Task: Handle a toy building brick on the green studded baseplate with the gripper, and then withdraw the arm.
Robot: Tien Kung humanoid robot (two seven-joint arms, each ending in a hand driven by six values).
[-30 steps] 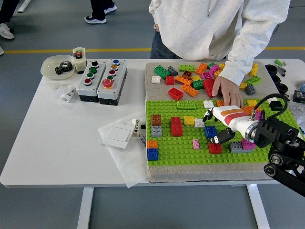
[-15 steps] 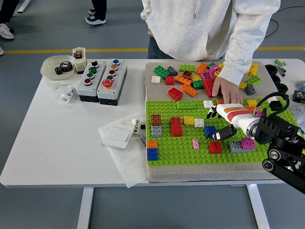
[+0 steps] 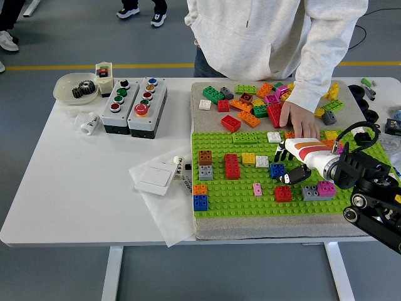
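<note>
Hand [image 3: 289, 164] over baseplate [image 3: 250, 197], fingers curled round blue brick [image 3: 277, 170] w/ thumb below, prob. to grip it; firm hold? can't tell. Person's hand [image 3: 299, 120] steadies far edge.

The green baseplate [image 3: 250, 194] is studded plastic with a slight sheen, resting on a grey mat [image 3: 216, 229] that looks like coarse, matt cloth. The bricks on the baseplate, among them a red brick [image 3: 232, 166], are smooth glossy plastic. The robot's right hand [image 3: 294, 164] has a shiny white shell with dull black fingers [image 3: 296, 177]. Left of the baseplate, the table [image 3: 75, 188] is smooth, matt white, and thin creased paper [image 3: 166, 207] lies on it. The person's sleeve [image 3: 322, 56] is soft pale cloth.
</note>
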